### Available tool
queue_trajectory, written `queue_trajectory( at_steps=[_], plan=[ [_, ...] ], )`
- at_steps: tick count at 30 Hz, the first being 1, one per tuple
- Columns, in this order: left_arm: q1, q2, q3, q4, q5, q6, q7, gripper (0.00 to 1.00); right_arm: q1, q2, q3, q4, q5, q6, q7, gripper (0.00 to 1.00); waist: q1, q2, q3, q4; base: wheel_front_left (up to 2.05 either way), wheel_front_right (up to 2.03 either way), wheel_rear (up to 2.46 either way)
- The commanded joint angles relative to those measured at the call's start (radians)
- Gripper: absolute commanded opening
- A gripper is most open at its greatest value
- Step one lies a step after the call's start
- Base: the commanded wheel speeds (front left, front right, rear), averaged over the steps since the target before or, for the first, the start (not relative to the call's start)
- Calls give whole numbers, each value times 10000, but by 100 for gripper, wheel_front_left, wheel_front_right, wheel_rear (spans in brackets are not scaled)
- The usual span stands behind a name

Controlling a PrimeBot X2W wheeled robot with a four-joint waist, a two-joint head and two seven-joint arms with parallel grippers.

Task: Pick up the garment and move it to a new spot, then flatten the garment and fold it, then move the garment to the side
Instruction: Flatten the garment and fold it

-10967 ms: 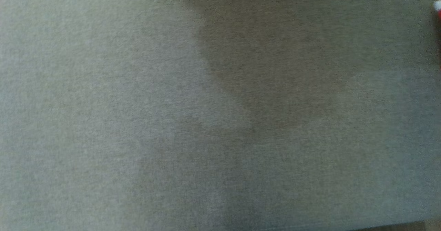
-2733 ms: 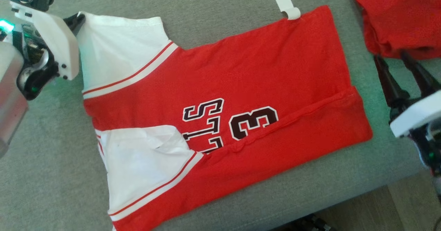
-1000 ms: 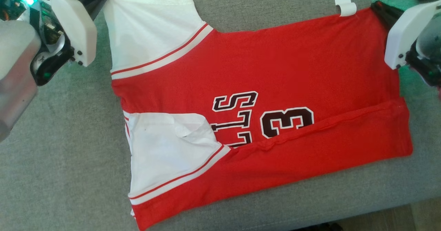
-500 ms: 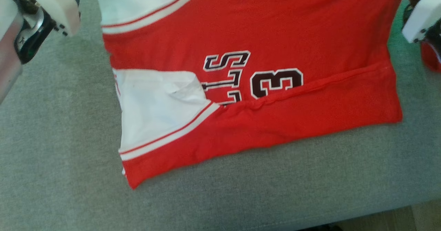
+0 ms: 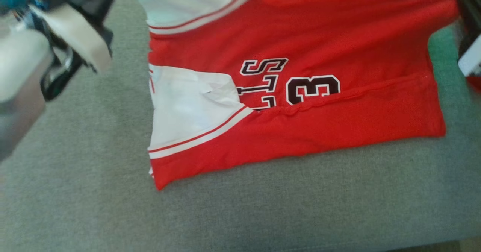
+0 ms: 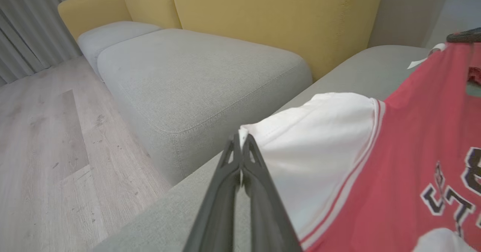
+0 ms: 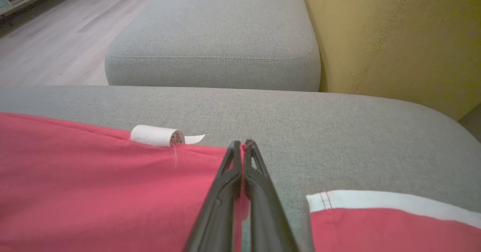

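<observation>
Our left gripper (image 6: 241, 141) is pinched tight on the edge of the white sleeve (image 6: 319, 139); our right gripper (image 7: 242, 146) is clamped on the red hem corner, just beside a rolled white tag (image 7: 154, 135). Between them the shirt (image 5: 300, 37) is stretched along its far edge; its near side, seemingly folded over once, lies on the grey sofa cushion (image 5: 263, 214); a second red garment (image 7: 375, 222) lies near the right gripper, apart. We judge this the folding step; next, both arms should carry the far edge towards us together, level, then lower and let go evenly.
</observation>
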Motion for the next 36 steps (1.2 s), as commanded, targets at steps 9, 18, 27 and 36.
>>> queue_trajectory(
  at_steps=[9,18,27,36],
  plan=[
    [983,971,429,-1676,316,19,-63,0,1475,-1055,-137,-644,526,67,-538,0,1,0,-578,556,0,0,0],
    [2396,1761,427,-3381,204,211,392,0,2651,-1487,-339,-1357,275,67,-904,0,1,0,-568,704,0,0,0],
    [3263,2392,426,-4753,-163,845,537,0,3884,-1845,-920,-1730,367,67,-1062,0,1,0,-730,813,0,0,0],
    [4359,2556,426,-5891,-679,1467,610,0,5053,-1700,-1603,-2077,431,67,-1305,0,1,0,-719,923,0,0,0]
  ],
)
